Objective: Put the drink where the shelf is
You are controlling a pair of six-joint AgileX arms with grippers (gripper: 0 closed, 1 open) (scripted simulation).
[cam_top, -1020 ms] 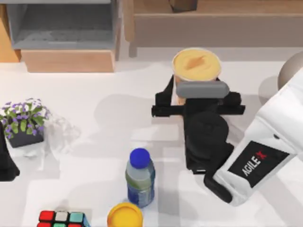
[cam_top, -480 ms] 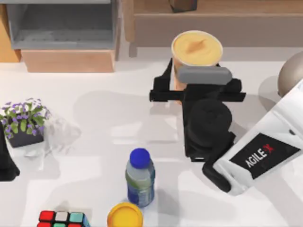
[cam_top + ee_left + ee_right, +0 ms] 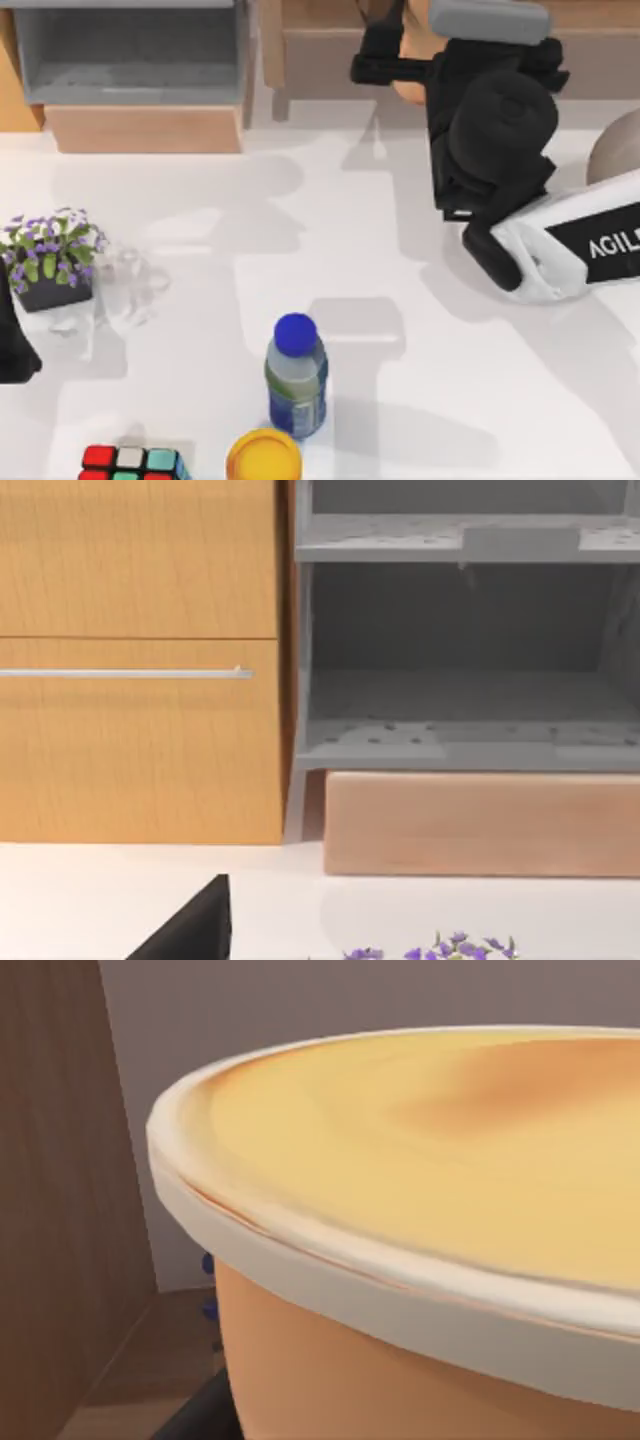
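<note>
At the top view's upper right, the drink (image 3: 420, 1210) is held upright between the right gripper's (image 3: 415, 75) fingers, just in front of the shelf (image 3: 320, 45).

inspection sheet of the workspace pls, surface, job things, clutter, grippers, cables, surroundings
surface: white table, shadowed.
job's things: drink held at the shelf, table's back.
clutter: bottle, yellow lid, cube, flower pot, grey ball.
grippers: right gripper shut on drink at the shelf; left gripper parked at the table's left edge.
cables: nothing seen.
surroundings: grey cubby, wooden cabinet.
</note>
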